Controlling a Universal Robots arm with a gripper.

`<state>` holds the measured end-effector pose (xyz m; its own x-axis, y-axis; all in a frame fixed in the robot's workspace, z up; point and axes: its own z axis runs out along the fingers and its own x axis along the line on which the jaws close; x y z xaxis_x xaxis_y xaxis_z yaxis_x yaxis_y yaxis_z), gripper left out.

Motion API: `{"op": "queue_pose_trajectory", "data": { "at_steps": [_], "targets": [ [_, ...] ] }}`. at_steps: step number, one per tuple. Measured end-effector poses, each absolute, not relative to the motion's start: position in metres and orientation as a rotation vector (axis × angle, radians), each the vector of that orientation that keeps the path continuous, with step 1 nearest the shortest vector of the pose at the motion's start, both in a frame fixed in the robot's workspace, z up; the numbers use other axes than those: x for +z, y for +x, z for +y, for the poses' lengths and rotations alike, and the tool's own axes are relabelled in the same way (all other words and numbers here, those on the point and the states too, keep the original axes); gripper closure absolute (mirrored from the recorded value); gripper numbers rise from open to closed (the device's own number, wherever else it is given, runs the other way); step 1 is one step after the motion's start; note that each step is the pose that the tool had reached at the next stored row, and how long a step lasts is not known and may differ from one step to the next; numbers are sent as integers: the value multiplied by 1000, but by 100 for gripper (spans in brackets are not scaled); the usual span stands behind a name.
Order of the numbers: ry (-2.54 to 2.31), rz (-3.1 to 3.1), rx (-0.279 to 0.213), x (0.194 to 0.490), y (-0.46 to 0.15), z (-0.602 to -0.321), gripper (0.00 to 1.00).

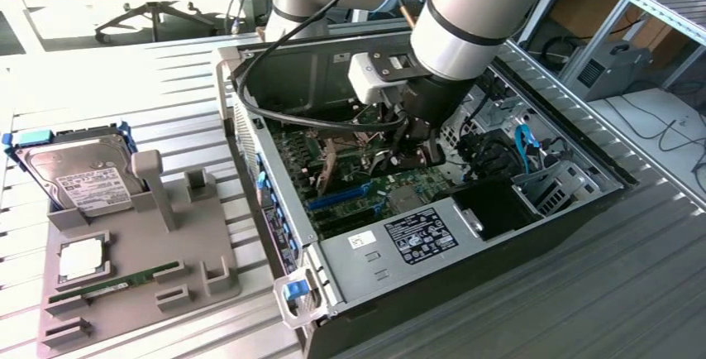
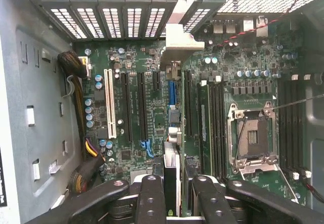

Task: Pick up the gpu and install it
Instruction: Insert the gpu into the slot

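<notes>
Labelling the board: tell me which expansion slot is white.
The long slot nearest the cable bundle is white; the other slots are black, plus one long blue slot.

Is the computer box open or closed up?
Open. The computer case has no side cover on, so you can look straight in at the green motherboard inside it.
</notes>
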<state>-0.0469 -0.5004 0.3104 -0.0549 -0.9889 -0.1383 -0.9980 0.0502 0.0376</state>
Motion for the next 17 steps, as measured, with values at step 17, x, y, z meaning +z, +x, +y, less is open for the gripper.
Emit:
{"op": "queue_pose_trajectory", "data": {
  "at_steps": [17],
  "targets": [
    [-2107, 2221, 188, 309, -55, -500, 73]
  ]
}}
